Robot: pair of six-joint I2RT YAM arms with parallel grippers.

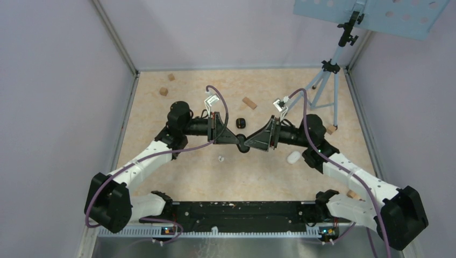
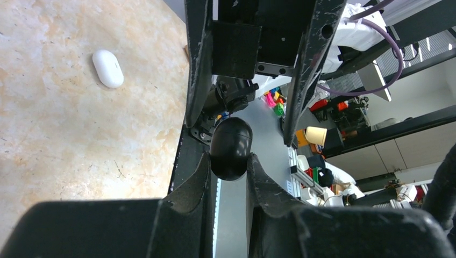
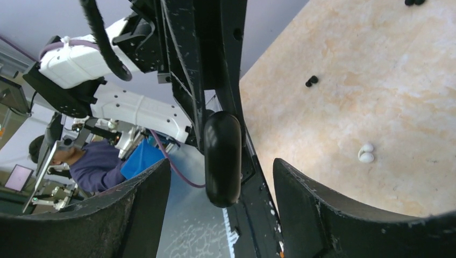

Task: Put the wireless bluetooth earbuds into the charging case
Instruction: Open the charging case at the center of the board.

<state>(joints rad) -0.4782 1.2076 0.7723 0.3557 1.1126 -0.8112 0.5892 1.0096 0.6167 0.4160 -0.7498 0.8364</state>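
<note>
A black oval charging case (image 2: 231,148) is pinched between the fingers of my left gripper (image 2: 228,164), which is shut on its lower end and holds it above the table. My right gripper (image 3: 220,165) faces it from the other side, open, with the same case (image 3: 222,158) hanging between its fingers and a gap on both sides. In the top view both grippers meet at mid table (image 1: 243,142). A pair of white earbuds (image 3: 366,153) lies on the table, and two pairs of black earbuds lie farther off.
A white oval case (image 1: 293,157) rests near the right arm, and a small black item (image 1: 241,123) sits behind the grippers. Wooden blocks (image 1: 248,102) are scattered about. A tripod (image 1: 328,75) stands at the back right. Walls close in three sides.
</note>
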